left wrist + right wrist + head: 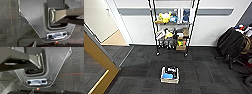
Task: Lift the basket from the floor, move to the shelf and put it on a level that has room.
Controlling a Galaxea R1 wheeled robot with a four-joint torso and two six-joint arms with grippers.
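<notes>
I see one small rectangular woven basket (170,74), cream-beige, sitting on the dark grey carpet-tile floor (204,72) near me, roughly centred in my head view, with something blue and something dark lying inside it. It stands well apart from the one tall black metal wire shelf (172,27), which is farther off against the pale far wall (139,27) on small caster wheels. Two of the shelf's tiers are crowded with yellow, blue and dark items that I cannot identify one by one, and more clutter sits low down near its base. To the right there is one dark office chair (231,43) with something dark draped over it. To the left a tan wooden door (97,58) stands open, and past the doorway a tan wooden floor (114,38) begins where the carpet ends. In both wrist views I see parts of my own body and the striped carpet below. I cannot tell whether my left gripper or my right gripper is wide, narrow or holding anything.
</notes>
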